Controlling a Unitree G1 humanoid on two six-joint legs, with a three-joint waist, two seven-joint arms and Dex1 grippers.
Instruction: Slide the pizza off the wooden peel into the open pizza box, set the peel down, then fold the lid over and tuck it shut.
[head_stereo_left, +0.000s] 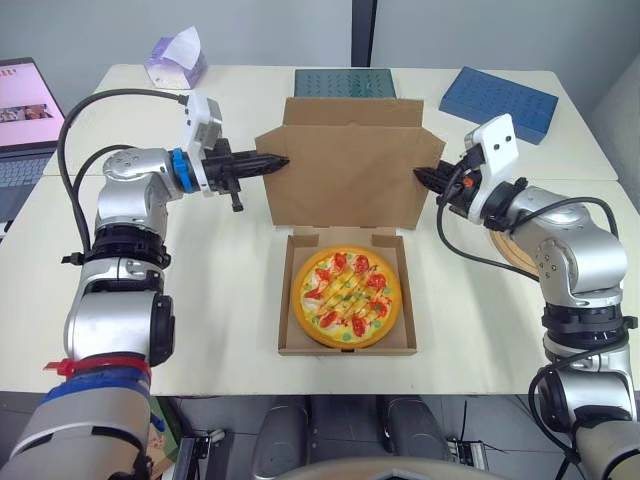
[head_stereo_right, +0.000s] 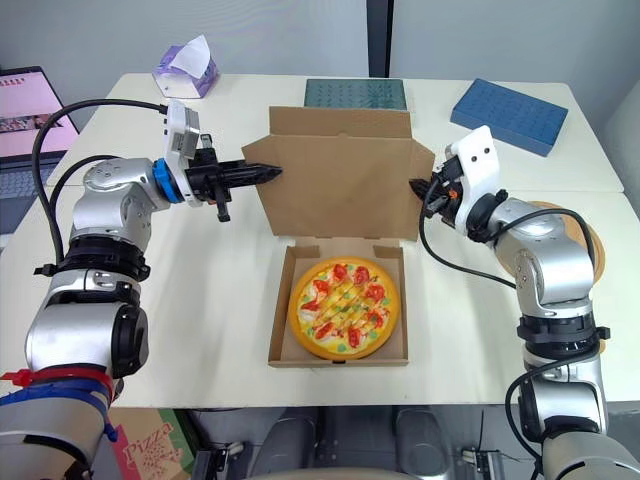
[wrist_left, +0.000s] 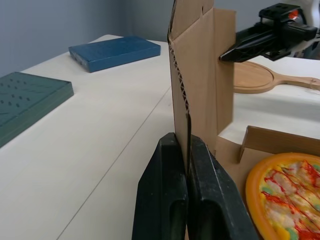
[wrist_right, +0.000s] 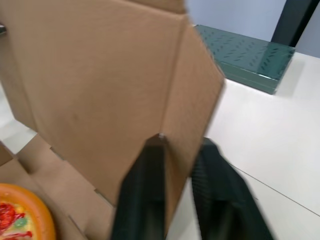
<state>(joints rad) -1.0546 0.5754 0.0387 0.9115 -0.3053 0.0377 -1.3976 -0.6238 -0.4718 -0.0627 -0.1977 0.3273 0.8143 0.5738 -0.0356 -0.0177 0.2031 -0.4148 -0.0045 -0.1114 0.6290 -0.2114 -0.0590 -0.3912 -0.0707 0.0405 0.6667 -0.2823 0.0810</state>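
Pizza (head_stereo_left: 346, 297) already in box (head_stereo_left: 284, 300), peel (wrist_left: 255, 79) lying on tabletop (head_stereo_left: 200, 300) by right arm. Lid (head_stereo_left: 345, 170) upright, so fold-over step. Left gripper (head_stereo_left: 283, 160) jaws clamped on lid's left flap. Right gripper (head_stereo_left: 420, 173) jaws apart, straddling right flap. Next, I reckon: right pinches, both swing lid down evenly, tuck.

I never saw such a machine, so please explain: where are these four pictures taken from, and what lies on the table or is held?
It is a humanoid robot; each arm ends in a two-fingered tool. Two pictures come from cameras in its head, looking down; the other two from its wrists. On the table lies an open pizza box with the pizza inside, its lid standing upright. The left tool pinches one lid flap; the right tool is at the opposite flap, grip unclear. The wooden peel, a green box, a blue box, tissues and a laptop lie nearby.
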